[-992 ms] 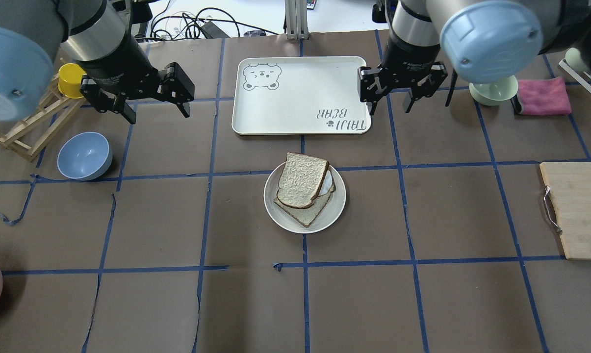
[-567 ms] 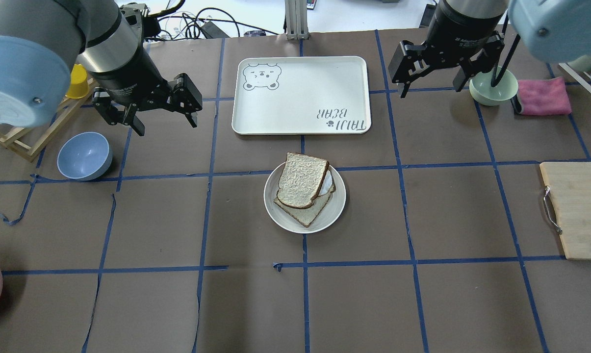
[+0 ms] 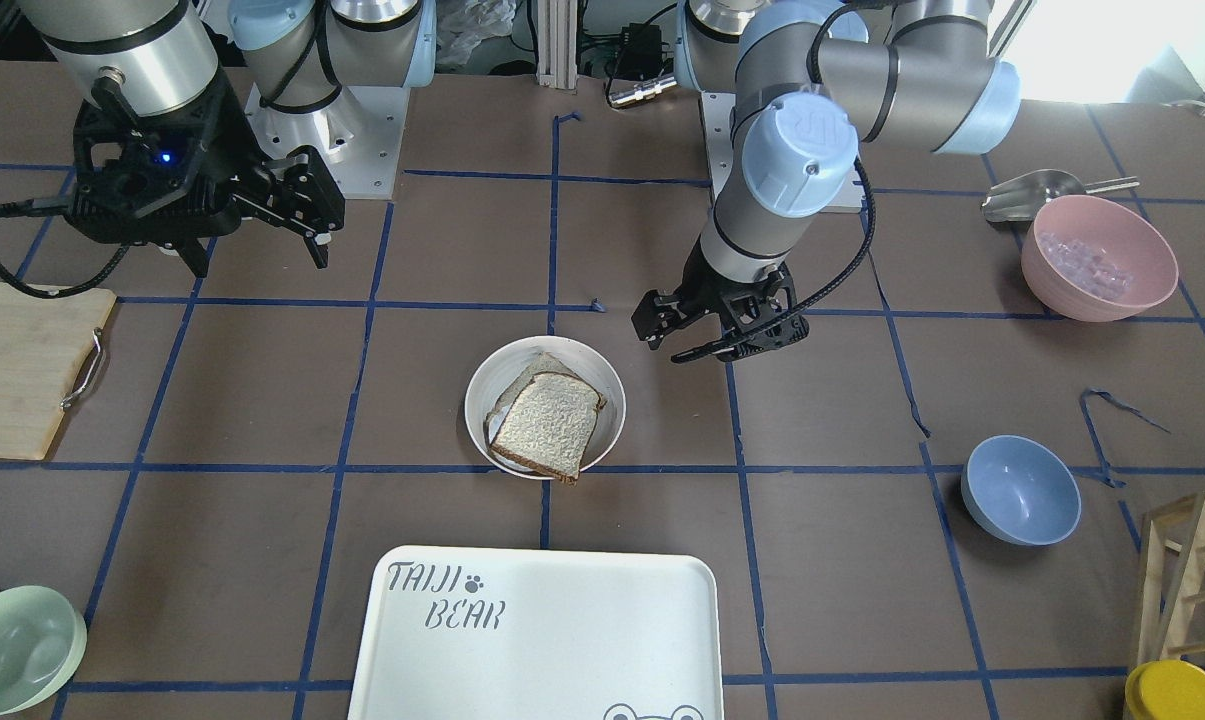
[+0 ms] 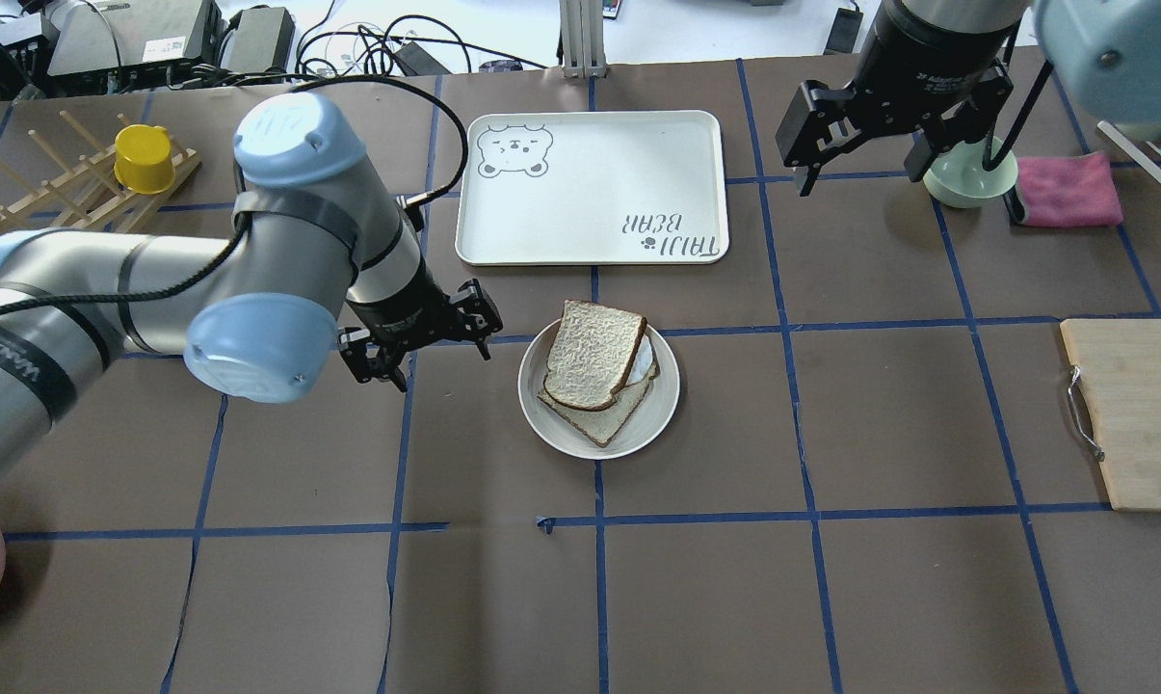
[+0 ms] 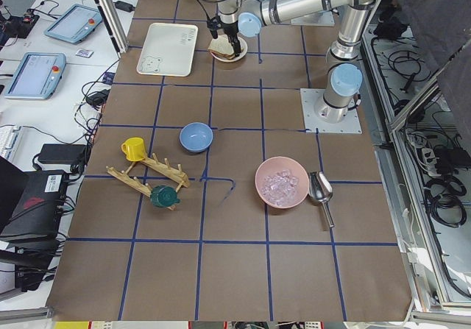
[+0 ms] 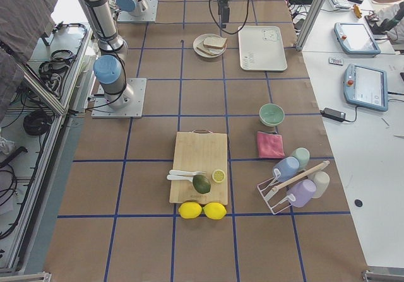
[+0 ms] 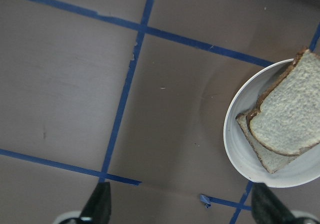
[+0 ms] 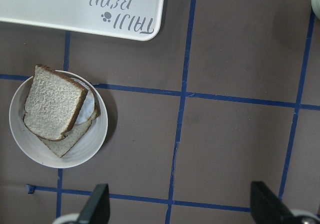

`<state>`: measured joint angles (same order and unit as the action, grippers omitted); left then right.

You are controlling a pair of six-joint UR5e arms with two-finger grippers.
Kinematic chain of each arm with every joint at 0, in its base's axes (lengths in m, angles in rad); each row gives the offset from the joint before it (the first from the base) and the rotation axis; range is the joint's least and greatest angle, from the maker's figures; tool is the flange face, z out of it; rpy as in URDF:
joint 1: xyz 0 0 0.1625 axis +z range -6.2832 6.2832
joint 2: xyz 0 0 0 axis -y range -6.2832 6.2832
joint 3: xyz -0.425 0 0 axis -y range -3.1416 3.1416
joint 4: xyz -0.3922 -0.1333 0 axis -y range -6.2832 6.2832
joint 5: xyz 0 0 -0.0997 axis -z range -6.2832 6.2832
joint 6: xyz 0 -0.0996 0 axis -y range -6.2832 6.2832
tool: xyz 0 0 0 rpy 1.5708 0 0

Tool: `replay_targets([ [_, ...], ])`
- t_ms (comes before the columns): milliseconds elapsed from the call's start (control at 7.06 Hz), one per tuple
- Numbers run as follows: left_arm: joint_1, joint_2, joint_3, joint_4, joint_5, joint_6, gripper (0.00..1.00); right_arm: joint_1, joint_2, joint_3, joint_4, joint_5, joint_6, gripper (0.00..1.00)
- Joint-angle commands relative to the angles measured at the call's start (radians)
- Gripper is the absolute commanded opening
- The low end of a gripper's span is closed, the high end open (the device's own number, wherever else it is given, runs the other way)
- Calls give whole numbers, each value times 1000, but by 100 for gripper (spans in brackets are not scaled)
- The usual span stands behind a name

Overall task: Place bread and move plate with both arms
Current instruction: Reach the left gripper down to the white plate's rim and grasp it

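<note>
The bread (image 4: 594,352) lies on top of a tanner slice on the round cream plate (image 4: 662,405), at the table's middle. It leans over the plate's far-left rim. Something white shows between the two slices. The bread (image 3: 547,425) and plate (image 3: 502,370) also show in the front view. My left gripper (image 4: 440,359) is open and empty, well above the table just left of the plate; in its wrist view the plate (image 7: 240,144) and bread (image 7: 290,119) are at the right. My right gripper (image 4: 864,164) is open and empty, high beyond the tray's right end.
The white TAIJI BEAR tray (image 4: 590,188) lies just beyond the plate. A green bowl (image 4: 965,178) and pink cloth (image 4: 1067,188) are far right, a cutting board (image 4: 1134,414) is at the right edge. A blue bowl (image 3: 1020,490), a rack with a yellow cup (image 4: 142,159) and a pink bowl (image 3: 1097,255) are on the left side.
My left arm has swung down from the far-left area by the rack to just left of the plate. My right gripper has moved away from the tray's right edge. Bread and plate have not moved.
</note>
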<state>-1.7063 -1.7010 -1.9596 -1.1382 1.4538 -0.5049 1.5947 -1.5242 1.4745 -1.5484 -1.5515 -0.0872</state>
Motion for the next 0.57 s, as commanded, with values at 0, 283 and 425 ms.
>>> replay_targets([
  [0, -10, -92, -74, 173, -96, -113, 94, -1, 3, 12, 8, 1, -2, 100],
  [283, -44, -173, -74, 262, -93, -118, 83, -1, 1, 26, -4, -4, 3, 100],
  [425, -52, -190, -74, 277, -93, -118, 77, -2, -5, 24, -6, -7, 1, 100],
])
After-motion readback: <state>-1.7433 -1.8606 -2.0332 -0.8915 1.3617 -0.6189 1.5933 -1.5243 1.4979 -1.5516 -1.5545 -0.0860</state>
